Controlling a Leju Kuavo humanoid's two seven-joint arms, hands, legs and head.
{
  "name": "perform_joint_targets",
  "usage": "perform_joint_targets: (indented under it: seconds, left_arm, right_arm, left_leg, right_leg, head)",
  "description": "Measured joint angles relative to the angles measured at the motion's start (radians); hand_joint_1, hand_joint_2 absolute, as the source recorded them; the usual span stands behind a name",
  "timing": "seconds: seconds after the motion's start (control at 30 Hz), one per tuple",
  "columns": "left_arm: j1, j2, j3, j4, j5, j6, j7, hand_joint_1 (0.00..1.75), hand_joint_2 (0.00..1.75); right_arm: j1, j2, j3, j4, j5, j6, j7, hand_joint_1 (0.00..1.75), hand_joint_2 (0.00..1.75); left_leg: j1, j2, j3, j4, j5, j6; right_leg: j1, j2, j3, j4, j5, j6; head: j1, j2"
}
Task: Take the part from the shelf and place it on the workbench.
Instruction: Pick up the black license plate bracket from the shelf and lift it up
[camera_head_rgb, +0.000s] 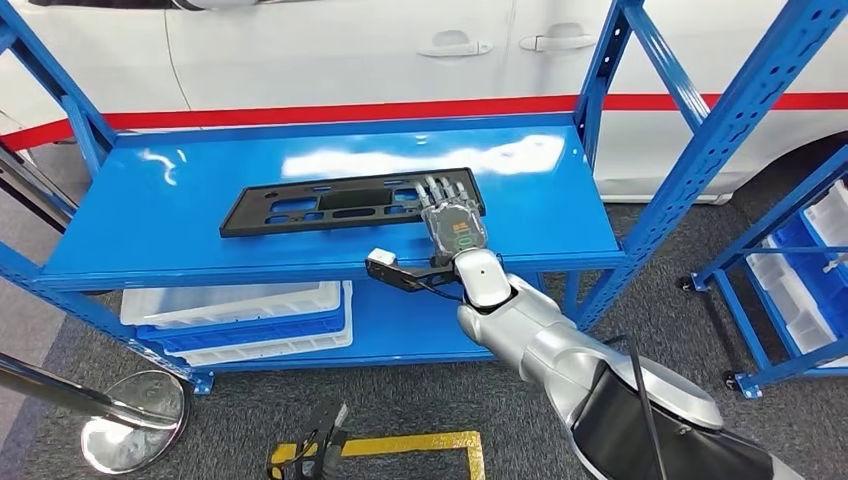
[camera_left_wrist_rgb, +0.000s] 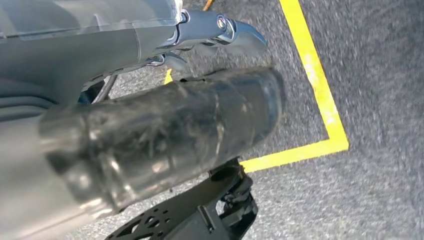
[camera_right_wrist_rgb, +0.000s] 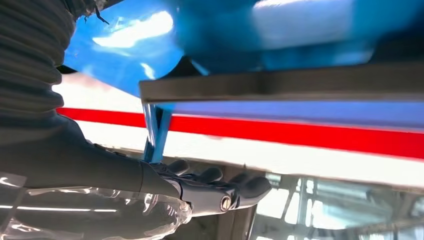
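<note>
The black part (camera_head_rgb: 350, 203) lay flat on the top deck of the blue shelf (camera_head_rgb: 180, 240), lengthwise across its middle. The right hand (camera_head_rgb: 452, 218) rested palm-down at the part's right end, fingers (camera_head_rgb: 440, 190) stretched over it, gripping nothing. White bins (camera_head_rgb: 240, 315) sat on the lower deck. The left hand (camera_left_wrist_rgb: 150, 135) hung over grey floor with yellow tape (camera_left_wrist_rgb: 320, 100); I could not tell its state.

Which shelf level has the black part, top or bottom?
The top level: the black part lies flat there under the right hand. The bottom level holds white bins.
</note>
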Motion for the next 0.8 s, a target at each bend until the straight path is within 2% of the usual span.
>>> perform_joint_targets:
  seconds: [0.07, 0.13, 0.17, 0.2, 0.23, 0.27, 0.3, 0.37, 0.4, 0.47, 0.53, 0.6, 0.67, 0.7, 0.73, 0.77, 0.8]
  left_arm:
    - [-0.002, 0.0, 0.0, 0.0, -0.005, 0.0, 0.0, 0.0, 0.0]
    - [-0.003, 0.0, 0.0, 0.0, -0.007, 0.007, -0.001, 0.0, 0.0]
    - [-0.002, 0.0, 0.0, 0.0, -0.007, 0.015, -0.004, 0.0, 0.0]
    - [0.0, 0.0, 0.0, 0.0, -0.007, 0.025, -0.006, 0.0, 0.0]
    - [0.002, -0.001, 0.0, 0.0, -0.007, 0.035, -0.009, 0.0, 0.0]
    - [0.003, -0.001, 0.0, 0.0, -0.007, 0.043, -0.012, 0.0, 0.0]
    - [0.003, -0.001, 0.0, 0.0, -0.007, 0.047, -0.014, 0.0, 0.0]
    - [0.002, -0.002, 0.0, 0.0, -0.008, 0.05, -0.015, 0.0, 0.0]
    - [0.002, -0.002, 0.0, 0.0, -0.008, 0.048, -0.014, 0.0, 0.0]
    - [0.002, -0.002, 0.0, 0.0, -0.008, 0.036, -0.009, 0.0, 0.0]
    - [0.0, -0.002, 0.0, 0.0, -0.01, 0.019, -0.001, 0.0, 0.0]
    - [-0.003, -0.002, 0.0, 0.0, -0.013, 0.008, 0.004, 0.0, 0.0]
    - [-0.004, -0.001, 0.0, 0.0, -0.015, 0.005, 0.007, 0.0, 0.0]
    - [-0.004, -0.001, 0.0, 0.0, -0.016, 0.004, 0.008, 0.0, 0.0]
    - [-0.003, -0.001, 0.0, 0.0, -0.017, 0.004, 0.008, 0.0, 0.0]
    - [-0.003, -0.001, 0.0, 0.001, -0.018, 0.004, 0.008, 0.0, 0.0]
    - [-0.003, -0.001, 0.0, 0.001, -0.02, 0.005, 0.008, 0.0, 0.0]
  right_arm:
    - [0.0, 0.0, 0.0, 0.0, 0.007, -0.018, 0.0, 0.0, 1.75]
    - [0.0, -0.001, 0.0, 0.001, 0.012, -0.026, -0.001, 0.0, 1.75]
    - [0.001, -0.002, 0.0, 0.002, 0.014, -0.029, -0.001, 0.0, 1.75]
    - [0.002, -0.002, 0.0, 0.003, 0.016, -0.03, -0.001, 0.0, 1.75]
    - [0.003, -0.003, 0.0, 0.004, 0.02, -0.033, 0.0, 0.0, 1.75]
    - [0.004, -0.003, 0.0, 0.005, 0.024, -0.036, 0.0, 0.0, 1.75]
    - [0.004, -0.003, 0.0, 0.005, 0.029, -0.039, 0.001, 0.0, 1.75]
    - [0.004, -0.003, 0.0, 0.005, 0.036, -0.045, 0.003, 0.0, 1.75]
    - [0.004, -0.004, 0.0, 0.005, 0.038, -0.048, 0.004, 0.0, 1.75]
    - [0.004, -0.004, 0.0, 0.005, 0.041, -0.052, 0.005, 0.0, 1.75]
    - [0.004, -0.005, -0.001, 0.005, 0.043, -0.057, -0.002, 0.0, 1.75]
    - [0.004, -0.006, -0.001, 0.005, 0.036, -0.07, -0.021, 0.0, 0.87]
    - [0.009, -0.007, -0.002, 0.005, 0.027, -0.08, -0.041, 0.0, 0.0]
    - [0.013, -0.007, -0.002, 0.005, 0.023, -0.082, -0.048, 0.0, 0.0]
    - [0.016, -0.009, -0.003, 0.005, 0.018, -0.082, -0.057, 0.0, 0.0]
    - [0.018, -0.01, -0.005, 0.005, 0.01, -0.083, -0.068, 0.0, 0.0]
    - [0.019, -0.01, -0.008, 0.005, 0.001, -0.085, -0.081, 0.0, 0.0]
  left_leg:
    - [0.003, 0.0, -0.023, 0.054, -0.035, -0.01]
    - [0.006, 0.0, -0.076, 0.169, -0.09, -0.019]
    - [0.007, 0.0, -0.102, 0.222, -0.107, -0.02]
    - [0.007, 0.0, -0.118, 0.249, -0.109, -0.02]
    - [0.007, 0.0, -0.117, 0.243, -0.094, -0.018]
    - [0.006, 0.0, -0.097, 0.198, -0.063, -0.012]
    - [0.004, 0.0, -0.066, 0.132, -0.03, -0.005]
    - [-0.001, -0.001, -0.011, 0.021, 0.008, 0.008]
    - [-0.004, -0.002, 0.0, -0.004, 0.011, 0.011]
    - [-0.006, -0.003, 0.003, -0.015, 0.012, 0.016]
    - [-0.001, -0.002, 0.012, -0.033, 0.023, 0.024]
    - [0.004, -0.001, 0.019, -0.046, 0.031, 0.032]
    - [0.003, 0.0, 0.018, -0.046, 0.032, 0.035]
    - [0.003, -0.001, 0.017, -0.045, 0.031, 0.036]
    - [0.003, -0.001, 0.017, -0.042, 0.03, 0.036]
    - [0.003, -0.002, 0.017, -0.039, 0.028, 0.035]
    - [0.003, -0.003, 0.016, -0.034, 0.024, 0.032]
  right_leg:
    - [-0.003, 0.001, 0.002, -0.004, 0.003, -0.01]
    - [-0.002, 0.001, 0.002, -0.005, 0.003, -0.015]
    - [-0.001, 0.001, 0.001, -0.004, 0.003, -0.016]
    - [0.0, 0.001, 0.002, -0.004, 0.003, -0.016]
    - [0.001, 0.002, 0.002, -0.004, 0.003, -0.016]
    - [0.002, 0.003, 0.003, -0.004, 0.003, -0.016]
    - [0.003, 0.004, 0.004, -0.005, 0.003, -0.016]
    - [0.006, 0.006, 0.003, -0.006, 0.004, -0.012]
    - [0.006, 0.006, 0.003, -0.008, 0.005, -0.008]
    - [0.006, 0.006, 0.004, -0.016, 0.01, 0.003]
    - [0.007, 0.004, 0.003, -0.013, 0.003, 0.015]
    - [0.006, 0.001, -0.028, 0.058, -0.043, 0.023]
    - [0.006, 0.0, -0.084, 0.18, -0.1, 0.028]
    - [0.006, 0.0, -0.102, 0.22, -0.11, 0.03]
    - [0.005, 0.0, -0.104, 0.226, -0.102, 0.032]
    - [0.003, -0.001, -0.088, 0.196, -0.078, 0.032]
    - [0.002, -0.002, -0.057, 0.137, -0.045, 0.033]
  head:
    - [-0.004, 0.0]
    - [-0.008, 0.0]
    - [-0.008, 0.0]
    - [-0.008, 0.0]
    - [-0.008, 0.0]
    - [-0.008, 0.0]
    - [-0.008, 0.0]
    - [-0.008, 0.0]
    - [-0.007, 0.0]
    - [-0.007, 0.0]
    - [-0.006, 0.0]
    - [-0.003, 0.0]
    - [-0.001, 0.0]
    - [-0.001, 0.0]
    - [0.0, 0.0]
    - [0.0, 0.0]
    - [0.0, 0.0]
